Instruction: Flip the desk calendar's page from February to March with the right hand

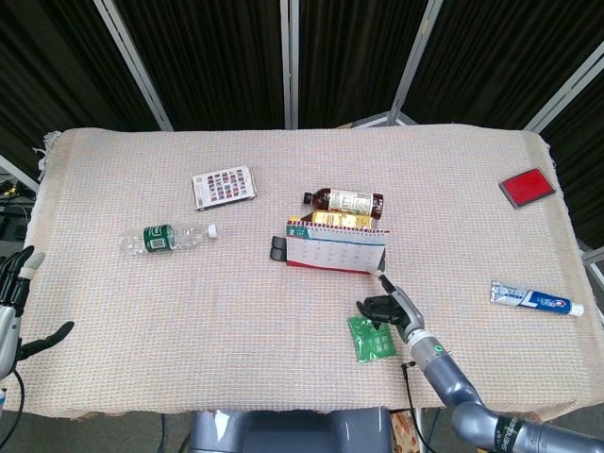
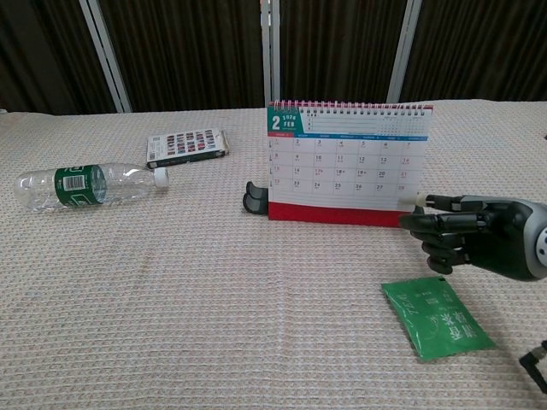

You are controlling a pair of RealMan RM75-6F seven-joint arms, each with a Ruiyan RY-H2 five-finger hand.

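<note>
The desk calendar (image 2: 346, 162) stands upright mid-table, showing its February page; in the head view the calendar (image 1: 335, 251) is seen from above. My right hand (image 2: 468, 240) hovers just right of its lower right corner, most fingers curled in and holding nothing. One straight white-tipped finger (image 2: 420, 199) points at the page's bottom right edge; contact cannot be told. From above, the right hand (image 1: 388, 307) sits in front of the calendar's right end. My left hand (image 1: 13, 304) hangs at the table's left edge, fingers apart and empty.
A green packet (image 2: 437, 317) lies just below my right hand. A black holder (image 2: 254, 199) sits at the calendar's left foot, a brown bottle (image 1: 344, 200) behind it. A clear water bottle (image 2: 85, 184) and patterned box (image 2: 187, 145) lie left. Toothpaste (image 1: 535, 300) and a red pad (image 1: 527, 187) lie right.
</note>
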